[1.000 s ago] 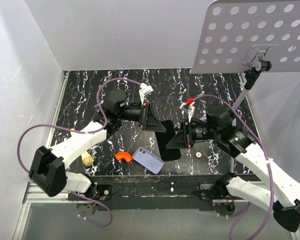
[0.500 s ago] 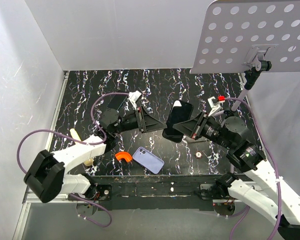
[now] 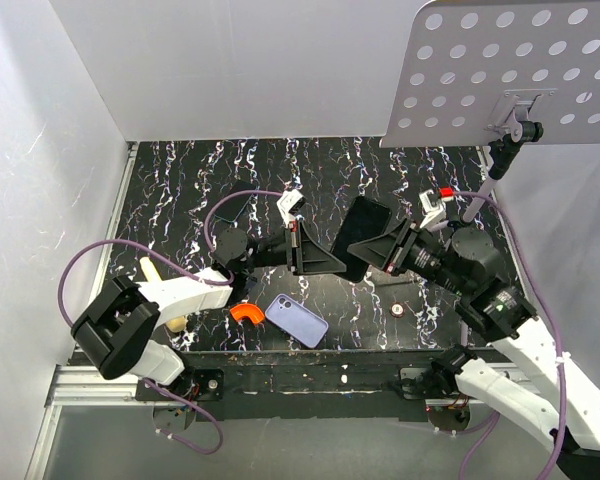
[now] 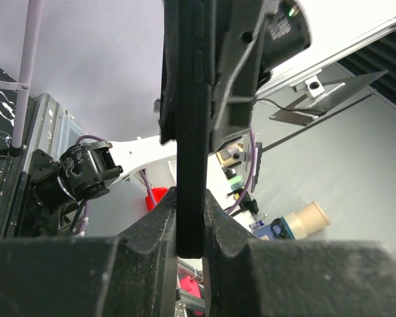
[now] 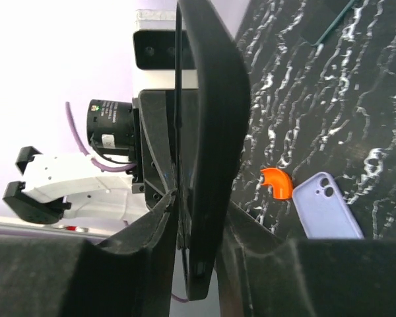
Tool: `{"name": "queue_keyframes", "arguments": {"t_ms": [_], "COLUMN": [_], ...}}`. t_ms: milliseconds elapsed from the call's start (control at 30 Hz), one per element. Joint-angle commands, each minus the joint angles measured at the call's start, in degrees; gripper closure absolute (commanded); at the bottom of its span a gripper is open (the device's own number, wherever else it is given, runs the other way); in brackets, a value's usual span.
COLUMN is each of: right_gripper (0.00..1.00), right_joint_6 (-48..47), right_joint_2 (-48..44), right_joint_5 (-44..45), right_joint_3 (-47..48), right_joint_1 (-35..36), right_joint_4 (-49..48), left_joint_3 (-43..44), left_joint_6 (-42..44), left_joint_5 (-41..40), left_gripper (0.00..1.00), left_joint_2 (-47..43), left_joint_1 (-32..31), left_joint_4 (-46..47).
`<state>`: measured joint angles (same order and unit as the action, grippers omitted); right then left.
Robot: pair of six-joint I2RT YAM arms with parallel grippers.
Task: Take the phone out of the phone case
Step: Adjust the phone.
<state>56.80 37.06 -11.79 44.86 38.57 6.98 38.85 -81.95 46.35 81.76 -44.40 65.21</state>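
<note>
A black slab, the phone in its phone case (image 3: 368,218), hangs above the marbled table between my two arms. The left gripper (image 3: 338,262) is shut on its lower end. In the left wrist view the slab (image 4: 191,119) stands edge-on, side buttons showing, pinched between the left gripper's (image 4: 190,218) pads. The right gripper (image 3: 356,250) flanks it from the other side. In the right wrist view the thick curved slab (image 5: 214,99) runs through the right gripper (image 5: 201,198), whose jaws stand slightly open around it. I cannot tell phone from case.
A lavender phone-shaped shell (image 3: 297,320) lies near the front edge, also in the right wrist view (image 5: 327,208), beside an orange curved piece (image 3: 245,313). A small round item (image 3: 396,310) and a cork-coloured object (image 3: 174,320) lie on the table (image 3: 180,190). A perforated plate (image 3: 510,70) overhangs the right.
The right arm lifted the black slab higher. The left gripper came in and shut on its lower end. The right jaws then widened.
</note>
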Motion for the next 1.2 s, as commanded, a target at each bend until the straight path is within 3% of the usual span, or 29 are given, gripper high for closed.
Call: {"name": "queue_keyframes", "arguments": {"t_ms": [0, 100, 300, 533, 767, 967, 1167], "right_gripper": [0.58, 0.48, 0.46, 0.56, 0.60, 0.63, 0.67], "right_joint_6": [-10.2, -12.2, -9.5, -3.3, -9.4, -11.4, -17.1], "right_joint_2": [3.5, 5.9, 7.6, 9.5, 12.2, 12.8, 14.4], "right_joint_5": [-3.9, -12.6, -23.4, -34.7, -43.4, -49.0, -51.5], "right_joint_3": [13.9, 17.9, 18.2, 15.8, 20.1, 19.7, 21.8], "right_joint_1": [-3.4, -7.5, -13.6, -19.1, -21.0, -21.2, -21.2], "right_joint_4": [14.6, 16.7, 13.4, 5.3, 14.9, 16.6, 23.9], "left_joint_3": [1.5, 0.9, 0.5, 0.7, 2.3, 4.0, 5.8], "left_joint_6": [0.2, 2.4, 2.4, 3.4, 5.5, 8.3, 14.5], "left_joint_5": [4.0, 4.2, 5.9, 10.9, 15.4, 17.2, 19.6], "left_gripper": [1.00, 1.00, 1.00, 1.00, 1.00, 1.00, 1.00], "left_joint_2": [-0.7, -2.1, -3.9, -5.7, -6.1, -6.3, -7.7], "left_joint_1": [-0.3, -0.4, -0.3, -0.3, -0.3, -0.3, -0.3], "left_joint_4": [2.8, 0.8, 1.8, 0.3, -3.2, -7.4, -16.8]}}
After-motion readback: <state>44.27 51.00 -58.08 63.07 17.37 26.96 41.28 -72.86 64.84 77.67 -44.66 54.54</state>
